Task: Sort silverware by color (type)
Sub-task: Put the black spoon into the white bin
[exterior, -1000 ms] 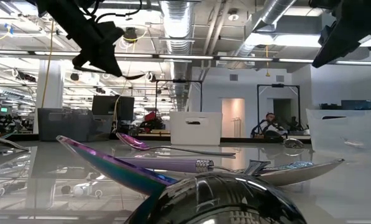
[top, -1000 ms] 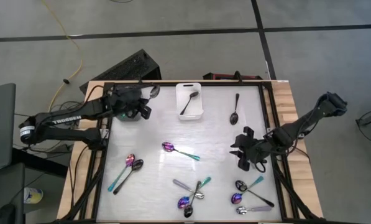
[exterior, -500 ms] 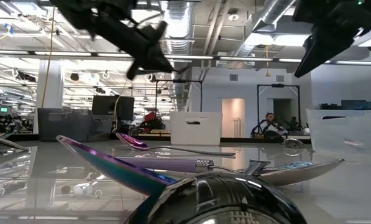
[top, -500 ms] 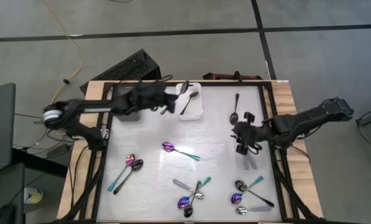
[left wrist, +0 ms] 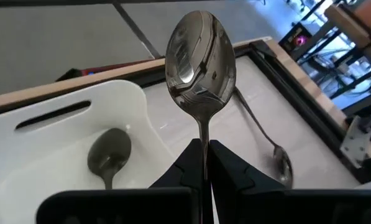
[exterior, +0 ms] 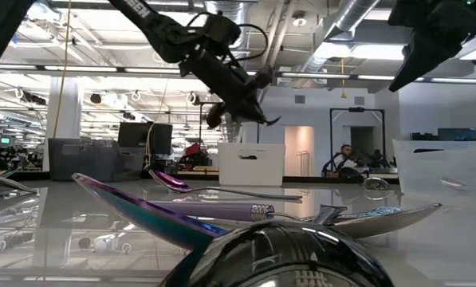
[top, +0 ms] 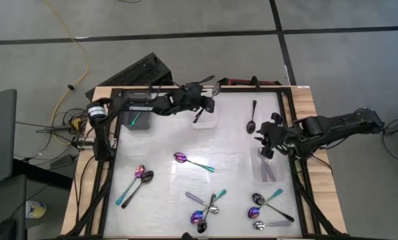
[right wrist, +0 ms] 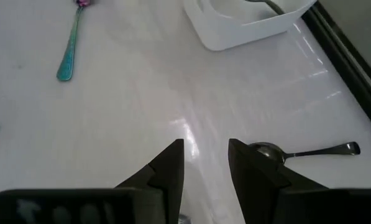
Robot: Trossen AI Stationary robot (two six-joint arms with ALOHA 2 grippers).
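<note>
My left gripper (top: pixel 204 100) hovers over the white bin (top: pixel 193 120) at the table's far edge, shut on a shiny metal spoon (left wrist: pixel 201 59). A dark spoon (left wrist: pixel 109 155) lies inside that bin. My right gripper (top: pixel 263 137) is open above the table at the right, touching nothing, near a dark spoon (top: pixel 252 117) lying flat on the table. Purple spoons with teal handles (top: pixel 193 161) and several more spoons lie across the near half. My left gripper pinches the spoon's handle (left wrist: pixel 203 144) between its two fingers. The spoon runs on along the fingers, its bowl (left wrist: pixel 201 59) sticking out past the tips. The fingers come from the table's left, slanting a little down. The spoon hangs clear above the white bin.
A grey bin (top: pixel 138 119) stands at the far left, under my left arm. A clear bin (top: pixel 268 168) sits by the right edge, just nearward of my right gripper. Spoon clusters lie at the near middle (top: pixel 205 208) and near right (top: pixel 269 207). A black frame (top: pixel 289 133) rims the table.
My left gripper has carried the spoon along the far edge toward the table's right, from over the grey bin to over the white bin, sinking a little and rolling. My right gripper has drawn toward the far edge and stayed open.
</note>
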